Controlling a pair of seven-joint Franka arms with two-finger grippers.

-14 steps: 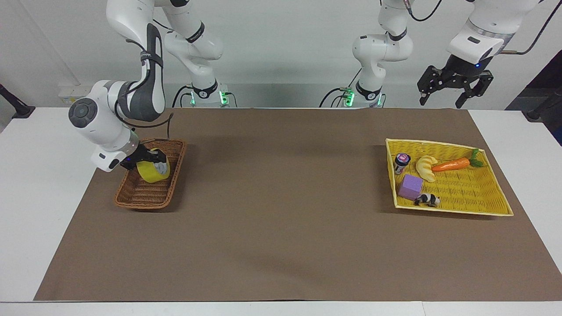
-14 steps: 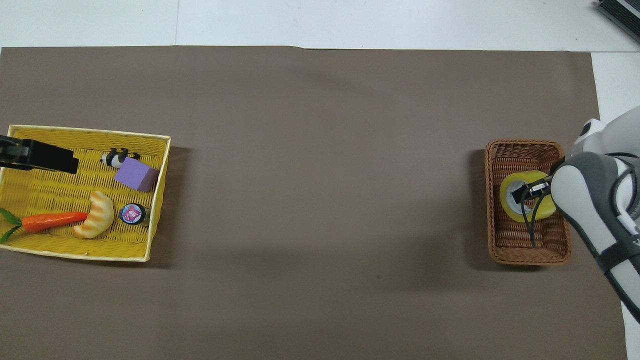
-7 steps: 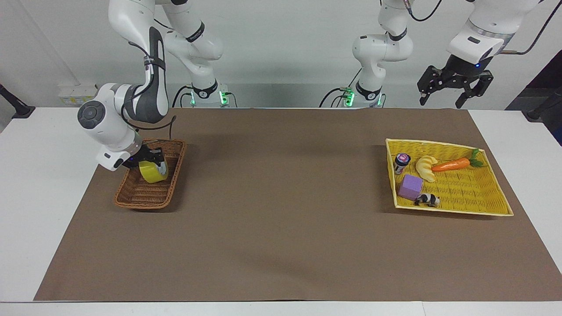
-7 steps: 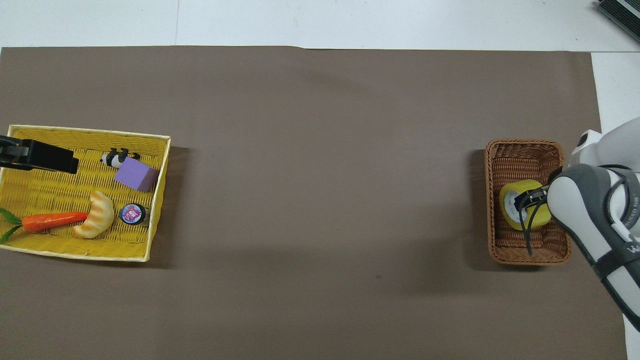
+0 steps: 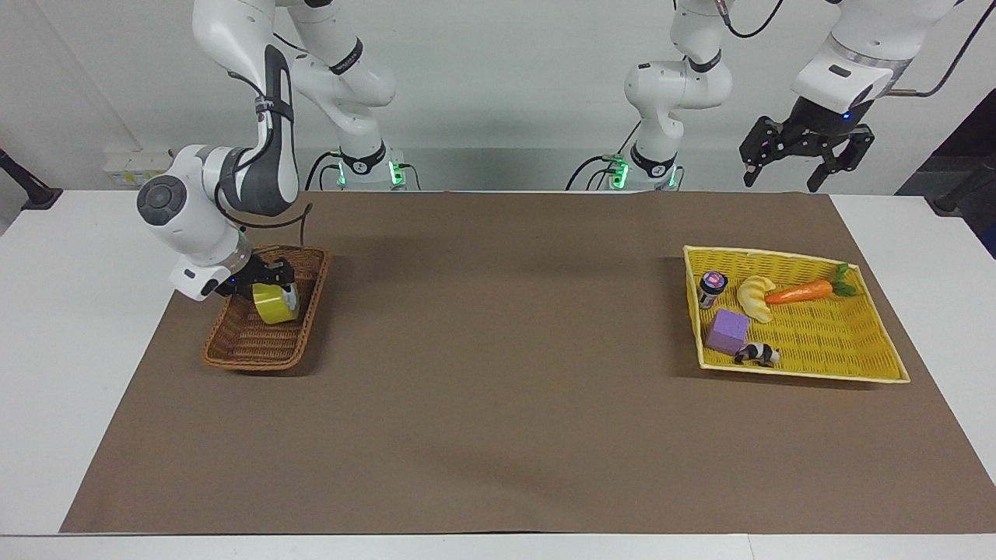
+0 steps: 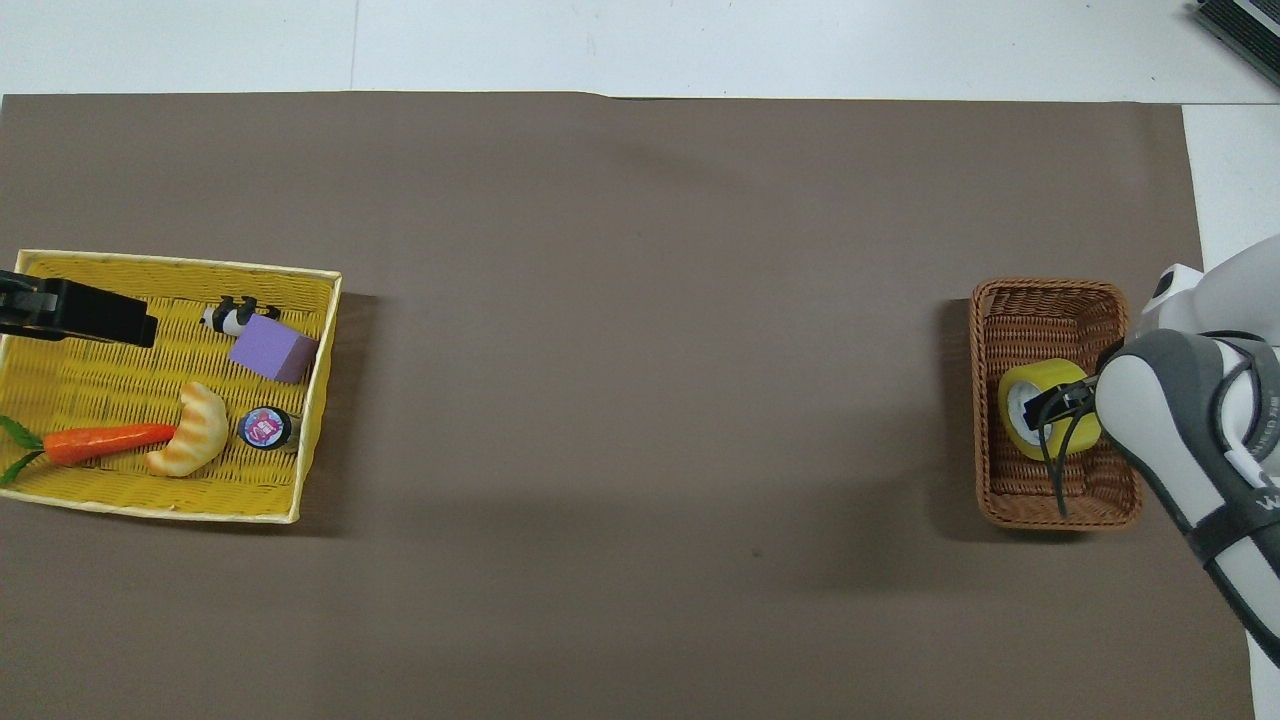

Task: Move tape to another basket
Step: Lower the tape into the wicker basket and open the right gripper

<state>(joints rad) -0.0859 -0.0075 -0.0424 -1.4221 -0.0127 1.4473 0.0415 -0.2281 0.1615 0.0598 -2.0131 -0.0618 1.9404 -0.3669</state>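
Right gripper (image 5: 268, 281) down in the brown wicker basket (image 5: 233, 350) with the yellow tape (image 5: 274, 306).

The right gripper's fingers sit at the top of the tape roll, one of them poking into its whitish core, but how far apart they stand and whether they grip the roll I cannot tell. The tape stands tilted on its edge inside the basket, in the half nearer the robots, and a black cable (image 6: 1050, 465) from the wrist droops across it. Around the basket lies the brown mat (image 5: 498, 435). Well away, toward the left arm's end of the table, the yellow tray (image 5: 856, 365) holds a carrot (image 5: 797, 292), a croissant toy (image 5: 753, 297), a small jar (image 5: 711, 288), a purple block (image 5: 727, 330) and a panda figure (image 5: 758, 355). The left gripper (image 5: 801, 159) waits high over that end, fingers spread and empty.
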